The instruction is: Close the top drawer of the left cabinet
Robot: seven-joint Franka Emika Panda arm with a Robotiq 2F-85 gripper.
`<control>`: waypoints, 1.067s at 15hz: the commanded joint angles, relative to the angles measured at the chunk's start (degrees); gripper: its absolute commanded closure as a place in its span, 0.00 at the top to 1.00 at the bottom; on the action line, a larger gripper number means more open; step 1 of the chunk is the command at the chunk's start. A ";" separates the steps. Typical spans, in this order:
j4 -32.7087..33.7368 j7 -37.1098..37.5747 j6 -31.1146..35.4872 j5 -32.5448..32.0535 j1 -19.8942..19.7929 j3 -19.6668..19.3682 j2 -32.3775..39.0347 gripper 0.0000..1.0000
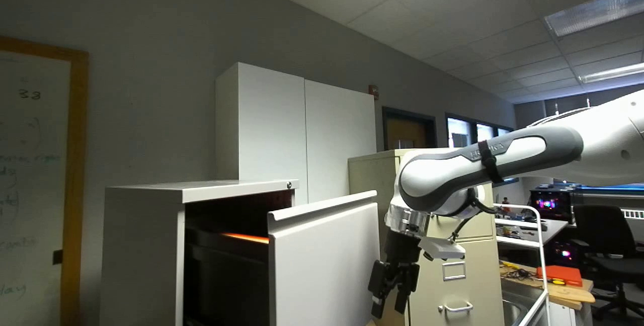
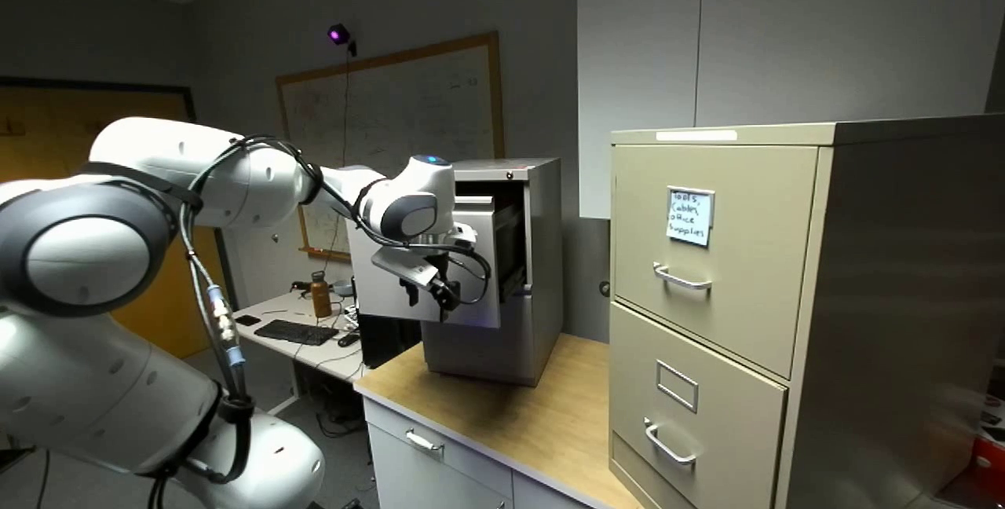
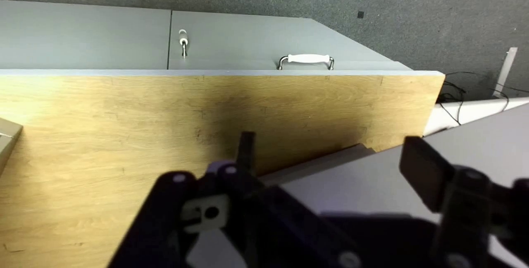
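The top drawer (image 1: 327, 260) is a tall white flat-fronted drawer pulled well out of the left cabinet (image 1: 141, 255). Its dark interior shows an orange glow. In an exterior view the drawer front (image 2: 381, 289) is partly covered by the arm, and the cabinet's side (image 2: 546, 273) shows beside it. My gripper (image 1: 389, 307) points down in front of the drawer front with its fingers apart and nothing between them. It also shows in an exterior view (image 2: 429, 303). In the wrist view the open fingers (image 3: 330, 148) hang beside the drawer's white front (image 3: 359, 181). Contact cannot be told.
A beige filing cabinet (image 2: 707, 336) with handled drawers stands beside the left cabinet on a wooden counter (image 2: 577, 407). A tall white cupboard (image 1: 271, 125) is on the wall behind. A desk (image 2: 275, 313) with a keyboard lies beyond the drawer. A white metal rack (image 1: 541, 255) stands farther off.
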 commanded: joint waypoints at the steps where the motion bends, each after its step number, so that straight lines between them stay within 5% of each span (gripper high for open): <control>1: -0.49 0.13 0.38 -0.15 -0.40 1.14 -1.23 0.60; 9: -0.09 -0.72 0.50 -0.56 0.46 2.42 -2.77 0.00; 16: 0.33 -0.73 1.35 -1.06 0.96 3.12 -3.83 0.00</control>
